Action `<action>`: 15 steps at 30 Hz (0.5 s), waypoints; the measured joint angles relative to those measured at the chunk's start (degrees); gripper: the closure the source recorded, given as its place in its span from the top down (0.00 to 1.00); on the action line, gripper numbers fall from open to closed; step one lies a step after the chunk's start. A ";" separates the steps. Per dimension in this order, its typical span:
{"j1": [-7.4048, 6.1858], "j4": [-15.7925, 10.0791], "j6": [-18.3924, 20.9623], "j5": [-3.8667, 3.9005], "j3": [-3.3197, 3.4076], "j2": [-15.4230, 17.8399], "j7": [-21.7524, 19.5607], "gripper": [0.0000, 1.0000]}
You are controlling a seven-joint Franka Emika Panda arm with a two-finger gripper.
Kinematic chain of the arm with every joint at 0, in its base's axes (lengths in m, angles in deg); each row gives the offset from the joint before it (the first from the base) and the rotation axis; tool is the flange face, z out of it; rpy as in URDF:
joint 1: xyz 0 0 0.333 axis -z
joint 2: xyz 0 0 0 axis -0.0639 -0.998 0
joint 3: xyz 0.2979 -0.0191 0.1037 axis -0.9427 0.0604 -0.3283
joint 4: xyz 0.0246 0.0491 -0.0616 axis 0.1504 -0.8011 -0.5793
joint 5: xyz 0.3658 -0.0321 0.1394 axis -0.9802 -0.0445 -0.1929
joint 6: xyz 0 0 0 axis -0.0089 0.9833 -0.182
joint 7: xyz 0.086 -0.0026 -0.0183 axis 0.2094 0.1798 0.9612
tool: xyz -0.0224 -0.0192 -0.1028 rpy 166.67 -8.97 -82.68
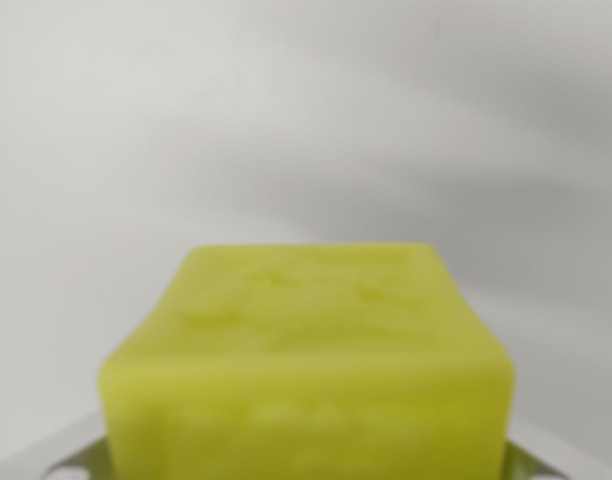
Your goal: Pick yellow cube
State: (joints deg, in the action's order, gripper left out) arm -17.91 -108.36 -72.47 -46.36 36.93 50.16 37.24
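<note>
The yellow cube point(306, 360) fills the lower middle of the wrist view, very close and blurred, with faint raised marks on its top face. My gripper point(306, 462) sits at the bottom edge. Only grey slivers of its fingers point(56, 458) show, at the cube's lower left and lower right corners, pressed against its sides. The gripper looks shut on the cube. The cube's lower part and the fingertips are cut off by the frame's bottom edge.
Behind the cube lies a plain white surface point(306, 120) with soft grey shadows running across the wrist view's right. No other object shows.
</note>
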 joint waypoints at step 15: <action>-0.01 0.48 3.04 -0.08 0.00 2.56 0.05 0.00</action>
State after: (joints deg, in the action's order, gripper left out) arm -17.92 -107.87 -69.43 -46.44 36.93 52.72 37.29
